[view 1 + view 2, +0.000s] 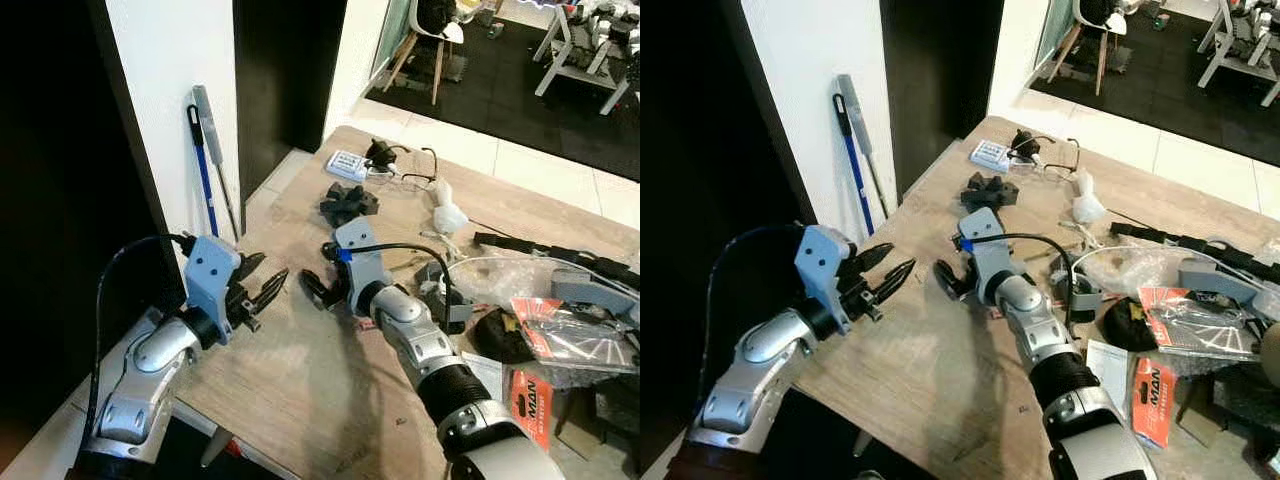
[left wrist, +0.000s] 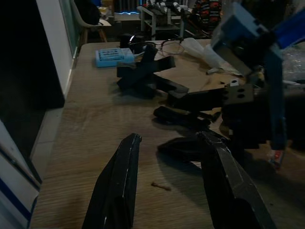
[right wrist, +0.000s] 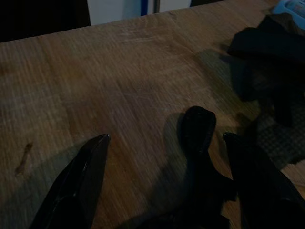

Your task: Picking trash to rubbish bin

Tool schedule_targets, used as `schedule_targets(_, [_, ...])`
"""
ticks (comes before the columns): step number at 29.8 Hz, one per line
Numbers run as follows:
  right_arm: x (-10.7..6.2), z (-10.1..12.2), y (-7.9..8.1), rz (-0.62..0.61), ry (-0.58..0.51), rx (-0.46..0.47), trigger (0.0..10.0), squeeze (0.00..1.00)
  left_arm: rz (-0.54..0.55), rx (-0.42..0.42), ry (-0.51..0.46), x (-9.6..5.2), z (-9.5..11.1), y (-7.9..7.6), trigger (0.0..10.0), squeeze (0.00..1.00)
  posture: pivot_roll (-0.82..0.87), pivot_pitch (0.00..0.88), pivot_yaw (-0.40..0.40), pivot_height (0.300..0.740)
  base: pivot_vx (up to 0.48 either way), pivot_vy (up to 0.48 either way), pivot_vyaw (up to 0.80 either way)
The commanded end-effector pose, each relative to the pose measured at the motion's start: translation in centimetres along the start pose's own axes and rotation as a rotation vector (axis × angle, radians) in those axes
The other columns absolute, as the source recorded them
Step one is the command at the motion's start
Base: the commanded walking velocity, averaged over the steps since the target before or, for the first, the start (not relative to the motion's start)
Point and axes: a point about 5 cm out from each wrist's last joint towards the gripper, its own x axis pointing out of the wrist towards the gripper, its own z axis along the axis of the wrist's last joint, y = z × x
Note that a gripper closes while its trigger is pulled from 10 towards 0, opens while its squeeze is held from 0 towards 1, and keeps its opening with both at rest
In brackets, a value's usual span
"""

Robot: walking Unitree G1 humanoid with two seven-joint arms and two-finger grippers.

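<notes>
Nearest, the left gripper (image 1: pixel 262 287) hovers over the near edge of the wooden table (image 1: pixel 300 380), fingers spread, holding nothing. Just past it the right gripper (image 1: pixel 318 288) sits low on the tabletop, fingers also apart, with a small dark piece (image 3: pixel 198 129) lying between them, not yet pinched; what it is can't be told, probably the trash being targeted. Risk: if the fingers close off-centre, the piece skids away toward the black plastic part (image 1: pixel 348 203) beyond. The two grippers are near each other, so a reach from the left could knock the right. Off to the right, red packaging (image 1: pixel 545 330) and a clear plastic bag (image 1: pixel 490 275) could snag the right arm's cable. Farther back lie a white crumpled wad (image 1: pixel 446 213) and a blue-white box (image 1: pixel 347 165). No bin is visible, so the carry is blind.
</notes>
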Motion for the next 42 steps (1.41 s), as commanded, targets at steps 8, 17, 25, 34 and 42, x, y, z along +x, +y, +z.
schedule_targets(8, [0.4, -1.6, 0.3, 0.003, 0.082, 0.059, 10.0, 0.00, -0.053, -0.007, 0.024, 0.1, -0.8, -1.0, 10.0, 0.00, -0.02, 0.148, -0.078, 0.740, 0.000, 0.000, 0.00])
schedule_targets(17, [0.9, -1.7, 1.0, 0.064, 0.121, 0.085, 10.0, 0.00, -0.065, 0.002, 0.027, 0.1, -0.8, -1.2, 10.0, 0.00, -0.02, 0.139, -0.077, 0.740, 0.000, 0.000, 0.00])
schedule_targets(25, [0.9, -2.2, 0.9, 0.087, 0.158, 0.114, 0.0, 0.00, -0.073, 0.003, 0.029, 0.2, -0.8, -1.3, 10.0, 0.00, -0.02, 0.141, -0.078, 0.740, 0.000, 0.000, 0.00])
schedule_targets(34, [0.7, -2.6, 0.6, 0.089, 0.180, 0.123, 0.0, 0.00, -0.083, -0.004, 0.030, 0.2, -1.0, -1.5, 10.0, 0.00, -0.02, 0.140, -0.075, 0.740, 0.000, 0.000, 0.00])
schedule_targets(42, [0.6, -2.7, 0.4, 0.086, 0.179, 0.138, 0.0, 0.00, -0.090, -0.006, 0.030, 0.3, -1.0, -1.5, 10.0, 0.00, -0.02, 0.141, -0.072, 0.740, 0.000, 0.000, 0.00])
